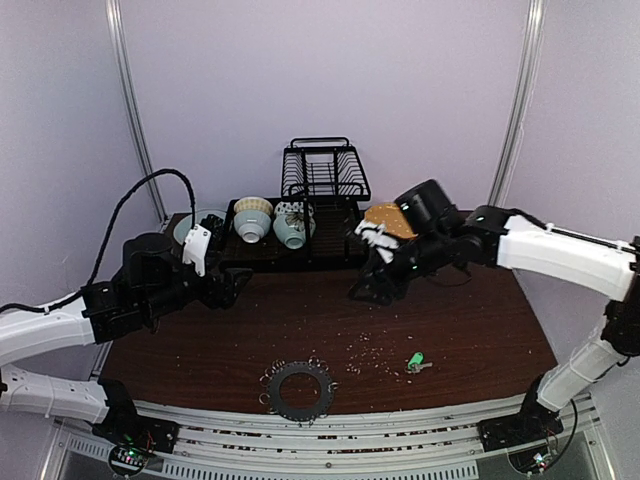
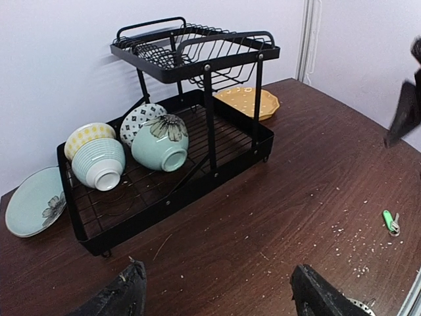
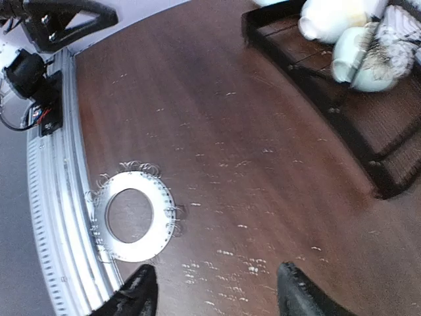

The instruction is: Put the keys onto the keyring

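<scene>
The left end effector (image 2: 220,299) hangs over the far left of the tabletop (image 1: 300,320), jaws spread wide and empty. The right end effector (image 3: 214,293) hovers right of centre, jaws apart with nothing between them. The keys (image 1: 415,361) lie flat at the near right, well apart from the keyring (image 1: 299,389) at the near edge. As I judge it, nothing is threaded yet: pickup and hooking both remain.
</scene>
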{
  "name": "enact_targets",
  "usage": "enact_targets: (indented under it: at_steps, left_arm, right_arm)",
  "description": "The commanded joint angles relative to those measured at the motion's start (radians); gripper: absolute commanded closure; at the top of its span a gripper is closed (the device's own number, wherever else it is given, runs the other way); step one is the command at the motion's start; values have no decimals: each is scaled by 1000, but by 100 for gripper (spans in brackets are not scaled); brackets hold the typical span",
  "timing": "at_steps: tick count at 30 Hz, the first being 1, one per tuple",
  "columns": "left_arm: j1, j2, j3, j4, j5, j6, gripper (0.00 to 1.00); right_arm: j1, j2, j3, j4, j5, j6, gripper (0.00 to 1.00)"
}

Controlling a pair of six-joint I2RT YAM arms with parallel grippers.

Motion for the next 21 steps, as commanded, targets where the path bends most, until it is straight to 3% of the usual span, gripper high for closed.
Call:
enact_targets:
  at_steps: [1, 3, 6, 12, 16, 21]
  left_arm:
    - [2, 50, 34, 57, 112, 8, 20]
    - [3, 69, 25, 94, 131, 5, 20]
    - [3, 69, 13, 135, 118, 21, 20]
    - [3, 45, -41, 241, 88, 56, 20]
    - [3, 37, -96, 326, 86, 73, 21]
    - [3, 32, -122, 382, 81, 97, 21]
  right_arm:
    - [-88, -161, -159, -102, 203, -447, 29]
    - [-93, -170, -220, -173, 263, -632, 28]
    - [-97, -132, -269, -294, 268, -782, 31]
    - [-99, -116, -395, -229, 226, -846, 42]
    - [-89, -103, -478, -115, 244, -838, 34]
    - [-20, -98, -498, -33, 243, -814, 36]
